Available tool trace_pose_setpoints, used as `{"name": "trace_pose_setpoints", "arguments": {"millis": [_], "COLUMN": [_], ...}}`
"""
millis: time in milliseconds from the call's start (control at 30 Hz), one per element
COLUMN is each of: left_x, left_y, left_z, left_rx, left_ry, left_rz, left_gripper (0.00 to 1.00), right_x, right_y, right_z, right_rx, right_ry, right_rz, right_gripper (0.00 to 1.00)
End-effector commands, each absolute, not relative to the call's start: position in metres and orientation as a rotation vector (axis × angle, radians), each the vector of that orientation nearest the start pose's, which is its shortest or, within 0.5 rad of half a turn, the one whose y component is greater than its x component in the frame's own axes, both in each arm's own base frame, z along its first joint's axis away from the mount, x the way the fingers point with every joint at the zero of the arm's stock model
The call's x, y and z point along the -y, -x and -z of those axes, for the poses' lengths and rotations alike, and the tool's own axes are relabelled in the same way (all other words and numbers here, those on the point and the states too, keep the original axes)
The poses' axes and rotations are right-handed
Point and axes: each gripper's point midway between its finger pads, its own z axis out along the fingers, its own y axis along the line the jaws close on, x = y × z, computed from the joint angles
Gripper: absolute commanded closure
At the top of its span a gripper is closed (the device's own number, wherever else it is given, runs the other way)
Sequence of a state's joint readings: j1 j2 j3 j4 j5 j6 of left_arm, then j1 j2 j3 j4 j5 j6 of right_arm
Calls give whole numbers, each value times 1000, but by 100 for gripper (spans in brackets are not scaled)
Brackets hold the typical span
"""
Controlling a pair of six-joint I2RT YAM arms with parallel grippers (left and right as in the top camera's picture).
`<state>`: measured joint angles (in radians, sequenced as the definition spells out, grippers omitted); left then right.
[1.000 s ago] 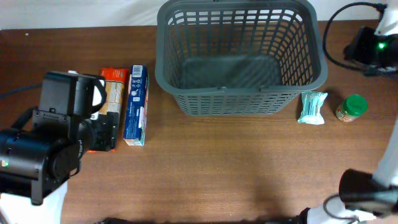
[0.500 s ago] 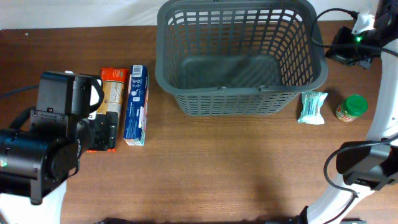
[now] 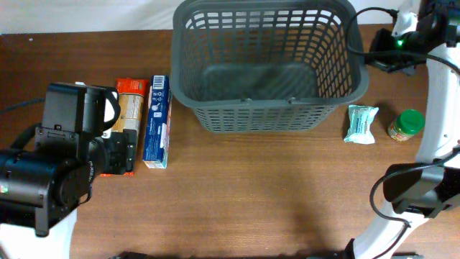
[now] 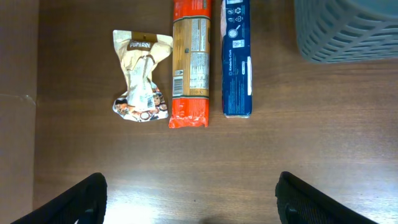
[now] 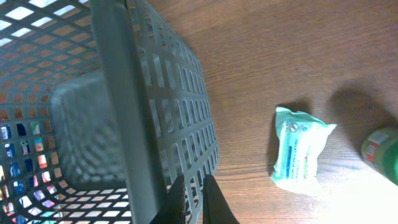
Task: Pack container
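Orange-red packet in upper middle of frame, above wide-spread left gripper, long axis top-to-bottom; right gripper closed beside container wall.

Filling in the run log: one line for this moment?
left gripper open, empty | right gripper shut, pushing against container wall | container empty

Bare table before container; blue box, pouch at its sides.
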<state>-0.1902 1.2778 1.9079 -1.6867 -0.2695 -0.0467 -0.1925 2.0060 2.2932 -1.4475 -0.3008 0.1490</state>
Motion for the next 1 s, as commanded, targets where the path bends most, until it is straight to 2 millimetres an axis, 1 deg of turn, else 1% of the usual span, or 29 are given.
{"name": "trace_pose_setpoints", "arguments": {"millis": [0, 33, 100, 167, 267, 333, 367, 400, 433, 500, 533, 633, 667, 733, 767, 800, 833, 867, 900, 933, 967], "left_x": [-4, -4, -4, -4, -4, -4, -4, -3, -3, -2, -2, -1, 0, -1, -3, -6, -9, -12, -17, -22, -27], "left_y": [-226, -226, -226, -226, -226, -226, -227, -229, -231, -236, -239, -246, -249, -255, -258, -262, -265, -269, -273, -278, -284], "left_z": [-354, -354, -354, -354, -354, -354, -354, -354, -353, -351, -349, -341, -338, -332, -329, -326, -324, -321, -318, -316, -314], "left_rx": [-2574, -2574, -2574, -2574, -2575, -2575, -2572, -2571, -2571, -2579, -2589, -2623, -2636, -2661, -2674, -2686, -2697, -2706, -2714, -2715, -2712], "left_ry": [-71, -71, -71, -71, -72, -71, -71, -71, -71, -72, -74, -81, -84, -79, -69, -53, -37, -11, 22, 48, 75], "left_rz": [-258, -258, -258, -258, -258, -259, -258, -258, -258, -261, -267, -276, -281, -290, -296, -303, -308, -313, -318, -322, -327], "left_gripper": [21, 21, 18, 17, 16, 13, 13, 7, 5, 4, 3, 2, 2, 2, 1, 1, 1, 1, 0, 1, 1], "right_x": [21, 23, 31, 39, 54, 65, 72, 79, 84, 97, 106, 124, 130, 144, 149, 156, 161, 167, 172, 176, 180], "right_y": [-450, -450, -448, -444, -436, -430, -425, -421, -416, -407, -398, -375, -368, -348, -340, -330, -322, -314, -308, -304, -299], "right_z": [-261, -261, -259, -257, -255, -256, -258, -262, -266, -281, -296, -326, -334, -352, -357, -363, -366, -370, -372, -374, -376], "right_rx": [-2673, -2674, -2680, -2693, -2706, -2708, -2705, -2697, -2686, -2640, -2590, -2499, -2470, -2402, -2378, -2353, -2336, -2319, -2303, -2290, -2276], "right_ry": [-333, -336, -359, -389, -447, -490, -515, -539, -558, -595, -621, -674, -705, -781, -815, -846, -871, -897, -920, -935, -950], "right_rz": [-439, -431, -400, -378, -370, -365, -361, -355, -350, -342, -340, -297, -286, -256, -245, -230, -218, -205, -193, -183, -173], "right_gripper": [96, 96, 96, 96, 96, 96, 96, 96, 96, 96, 96, 96, 92, 73, 56, 44, 35, 31, 19, 1, 1]}}
